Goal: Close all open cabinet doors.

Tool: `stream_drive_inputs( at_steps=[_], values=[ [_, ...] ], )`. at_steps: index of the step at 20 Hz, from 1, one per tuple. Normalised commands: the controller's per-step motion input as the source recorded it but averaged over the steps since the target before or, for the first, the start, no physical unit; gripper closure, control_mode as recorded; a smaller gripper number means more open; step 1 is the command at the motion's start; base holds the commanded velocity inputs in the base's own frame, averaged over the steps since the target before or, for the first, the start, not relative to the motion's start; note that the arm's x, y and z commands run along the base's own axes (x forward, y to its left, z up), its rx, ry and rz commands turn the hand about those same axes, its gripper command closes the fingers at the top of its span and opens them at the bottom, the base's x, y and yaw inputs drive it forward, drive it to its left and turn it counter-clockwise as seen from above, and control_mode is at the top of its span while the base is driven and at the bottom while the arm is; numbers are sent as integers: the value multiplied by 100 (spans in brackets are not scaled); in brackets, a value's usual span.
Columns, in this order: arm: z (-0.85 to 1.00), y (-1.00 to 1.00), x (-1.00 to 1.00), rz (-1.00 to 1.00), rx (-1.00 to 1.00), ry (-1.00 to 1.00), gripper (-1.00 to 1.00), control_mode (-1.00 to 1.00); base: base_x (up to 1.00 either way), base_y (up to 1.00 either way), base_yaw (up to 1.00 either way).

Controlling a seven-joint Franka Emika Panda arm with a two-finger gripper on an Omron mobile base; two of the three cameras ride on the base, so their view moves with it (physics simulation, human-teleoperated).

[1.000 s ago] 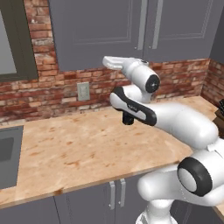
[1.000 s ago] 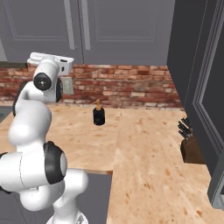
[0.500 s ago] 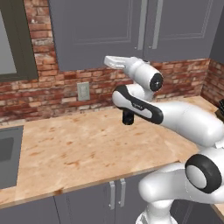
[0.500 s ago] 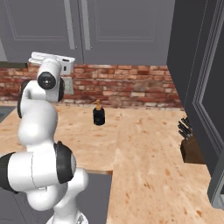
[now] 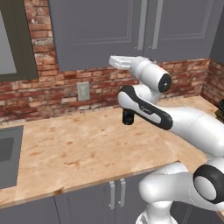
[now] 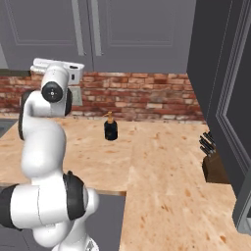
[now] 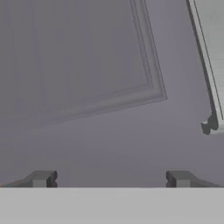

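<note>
Hand view: two dark fingertips (image 7: 41, 178) are seen set wide apart, nothing held between them, the gripper (image 7: 109, 179) close before a slate-grey cabinet door (image 7: 87, 65). A recessed panel and a silver bar handle (image 7: 210, 65), cut off at the edge, are noted. Above the counter (image 5: 78, 148), the doors are mounted over brick; the right-hand door (image 6: 230, 98) is seen shut, its edges cropped.

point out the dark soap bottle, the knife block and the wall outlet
dark soap bottle with gold pump (image 6: 111, 131), right base view, its body
brown knife block (image 6: 214, 168), right base view, its front face
grey wall outlet plate (image 5: 83, 91), left base view, its centre
</note>
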Motion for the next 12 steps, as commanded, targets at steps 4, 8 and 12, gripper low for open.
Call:
stream_drive_inputs(
  at_steps=[4,8,12],
  values=[
    [32,-28,-35,-2,-1,8,-100,-100,0,0,0],
    [12,-29,-42,0,-6,12,-100,-100,0,0,0],
    [1,-23,-66,-3,-10,16,-100,-100,0,0,0]
  ],
)
